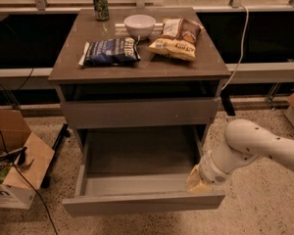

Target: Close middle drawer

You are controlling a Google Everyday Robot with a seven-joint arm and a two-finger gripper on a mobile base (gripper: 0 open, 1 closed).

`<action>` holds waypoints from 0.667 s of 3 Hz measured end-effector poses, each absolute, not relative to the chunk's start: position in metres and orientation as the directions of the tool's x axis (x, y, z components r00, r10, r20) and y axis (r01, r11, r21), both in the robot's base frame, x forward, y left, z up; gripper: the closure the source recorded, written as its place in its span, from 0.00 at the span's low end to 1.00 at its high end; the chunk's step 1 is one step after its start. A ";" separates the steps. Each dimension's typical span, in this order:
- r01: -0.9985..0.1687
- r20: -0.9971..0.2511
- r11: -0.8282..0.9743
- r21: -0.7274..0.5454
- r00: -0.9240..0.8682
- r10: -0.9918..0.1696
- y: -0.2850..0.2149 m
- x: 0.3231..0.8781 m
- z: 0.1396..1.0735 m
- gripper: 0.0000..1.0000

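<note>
The middle drawer (142, 202) of the grey-brown cabinet stands pulled far out toward me. Its deep grey tray (139, 155) is empty with a smooth bottom. Its plain flat front runs along the bottom of the view. The closed upper drawer front (139, 112) sits above it. My white arm comes in from the right. My gripper (200, 182) is at the drawer's front right corner, just inside and above the front panel, its tip hidden against the drawer.
On the cabinet top (63, 67) lie a blue chip bag (110, 51), a yellow-brown chip bag (176, 38), a white bowl (139, 24) and a green can (101, 5). An open cardboard box (12, 160) and cables sit on the floor at left.
</note>
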State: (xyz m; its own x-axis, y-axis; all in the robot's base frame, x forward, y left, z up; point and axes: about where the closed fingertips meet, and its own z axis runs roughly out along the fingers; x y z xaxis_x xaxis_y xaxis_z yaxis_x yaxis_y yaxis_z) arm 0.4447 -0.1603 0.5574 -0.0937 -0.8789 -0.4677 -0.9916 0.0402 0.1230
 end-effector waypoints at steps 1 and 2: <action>-0.986 -0.494 0.059 0.156 -0.129 -0.860 -0.155 0.440 0.519 1.00; -0.976 -0.516 0.078 0.202 -0.174 -0.839 -0.151 0.435 0.481 1.00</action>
State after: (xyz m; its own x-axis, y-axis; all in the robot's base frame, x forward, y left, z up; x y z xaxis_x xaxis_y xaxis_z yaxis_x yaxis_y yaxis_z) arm 0.4352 -0.1508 0.4815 -0.1737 -0.8390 -0.5157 -0.9762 0.0777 0.2025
